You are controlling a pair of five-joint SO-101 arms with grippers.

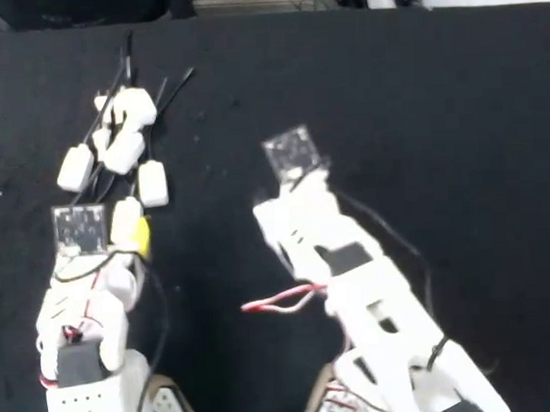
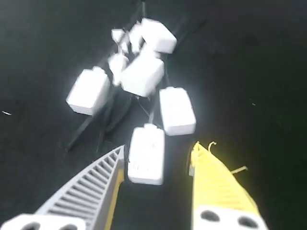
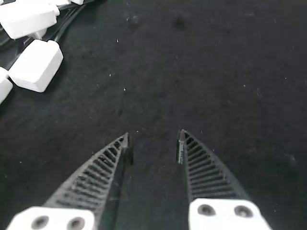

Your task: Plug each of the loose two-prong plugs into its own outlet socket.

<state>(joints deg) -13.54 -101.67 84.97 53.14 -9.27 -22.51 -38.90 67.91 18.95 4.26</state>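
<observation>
The left wrist view shows left fingers (image 2: 216,177) spread astride a white plug (image 2: 146,155); right fingers (image 3: 204,172) gape above black cloth (image 3: 216,72).

Your left arm (image 1: 111,289) is white, with a speckled square plate (image 1: 80,226), red and white wires (image 1: 73,332) and a dark grey block (image 1: 79,362). It has a yellow finger (image 2: 216,184) and a ribbed grey finger (image 2: 88,194) with a yellow edge. Your right arm (image 1: 382,297) is white too, with a dark patch (image 1: 349,256). A red-and-white cable (image 1: 278,303) loops out beside that patch, and a black cable (image 1: 393,236) runs on the patch's other side. Its black fingers (image 3: 206,177) are ribbed, on white bases with two holes each.
</observation>
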